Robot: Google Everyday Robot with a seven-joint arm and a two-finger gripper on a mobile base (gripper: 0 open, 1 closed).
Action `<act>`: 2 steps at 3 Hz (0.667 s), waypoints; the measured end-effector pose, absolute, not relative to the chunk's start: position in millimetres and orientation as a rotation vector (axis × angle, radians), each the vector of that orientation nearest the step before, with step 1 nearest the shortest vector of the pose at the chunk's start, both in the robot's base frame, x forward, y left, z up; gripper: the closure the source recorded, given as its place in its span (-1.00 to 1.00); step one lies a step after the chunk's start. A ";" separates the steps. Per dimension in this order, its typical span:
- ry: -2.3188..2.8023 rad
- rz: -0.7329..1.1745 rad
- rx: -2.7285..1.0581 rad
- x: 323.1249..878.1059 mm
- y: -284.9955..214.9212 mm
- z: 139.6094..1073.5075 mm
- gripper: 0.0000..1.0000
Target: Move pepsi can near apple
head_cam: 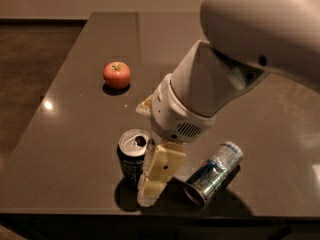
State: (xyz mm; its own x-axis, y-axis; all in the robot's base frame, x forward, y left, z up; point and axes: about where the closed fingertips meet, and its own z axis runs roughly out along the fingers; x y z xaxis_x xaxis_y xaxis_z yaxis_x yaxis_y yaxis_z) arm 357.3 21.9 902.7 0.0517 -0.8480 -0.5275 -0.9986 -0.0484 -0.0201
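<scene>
1. my gripper (159,171) hangs low over the near edge of the dark table (75,134). its pale cream end points down toward the front edge.
2. my grip is wide open. only one cream piece of it shows plainly, and the bulk of my arm (200,99) covers most of the rest.
3. the pepsi can (133,156) stands upright near the front edge of the table, just to the left of my gripper as the camera sees it. its silver top with the open pull-tab hole faces up, and its navy side is partly hidden behind my cream piece.
4. my gripper sits right against the can's side. i cannot tell if the two touch.
5. the apple (117,74) rests farther back on the table and a little to the left, well apart from the pepsi can. its stem dimple faces up and a small shadow lies under it.
6. a slim silver-and-blue can (214,172) lies on its side on the other side of my gripper, its open end turned toward the front edge. it is near my gripper but apart from the pepsi can.
7. my white arm comes in from the upper right and slopes down over the middle of the table.
8. a small bright glare spot (48,104) shows on the tabletop to the left, between the apple and the table's left edge.
</scene>
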 end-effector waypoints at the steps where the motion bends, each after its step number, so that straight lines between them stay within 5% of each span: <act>1: 1.843 0.574 -1.966 354.4 29.7 902.2 -0.65; 2: 1.841 0.604 -1.969 357.5 32.2 904.7 -0.17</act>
